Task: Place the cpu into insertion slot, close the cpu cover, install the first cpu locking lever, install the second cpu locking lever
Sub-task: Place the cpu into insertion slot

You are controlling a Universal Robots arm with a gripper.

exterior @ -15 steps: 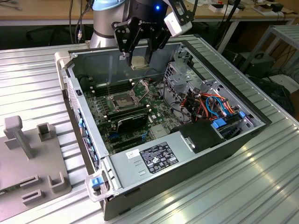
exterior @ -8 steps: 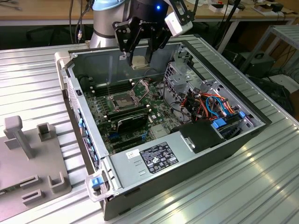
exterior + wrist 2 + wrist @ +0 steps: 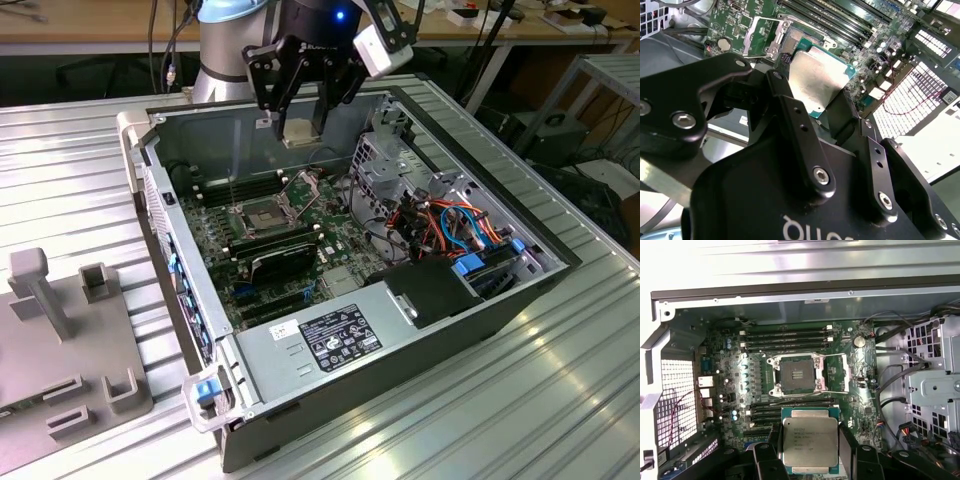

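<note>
- Exterior view: pincer (image 3: 300,122), upper centre of frame, clamped on cpu (image 3: 300,134); slot (image 3: 262,215) lies lower in frame, slightly toward the exterior view's left, well apart.
- Second wrist view: cpu (image 3: 817,80) gripped by opposite edges, metal face showing.
- First wrist view: settles that slot (image 3: 794,375) is empty, with cover (image 3: 837,372) lying open beside it.

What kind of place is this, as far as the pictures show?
Probably a robotics lab or test workshop: an open black computer case sits on a ribbed silver metal table, a black claw holds a silvery-grey square cpu above it, and wooden desks stand behind.
</note>
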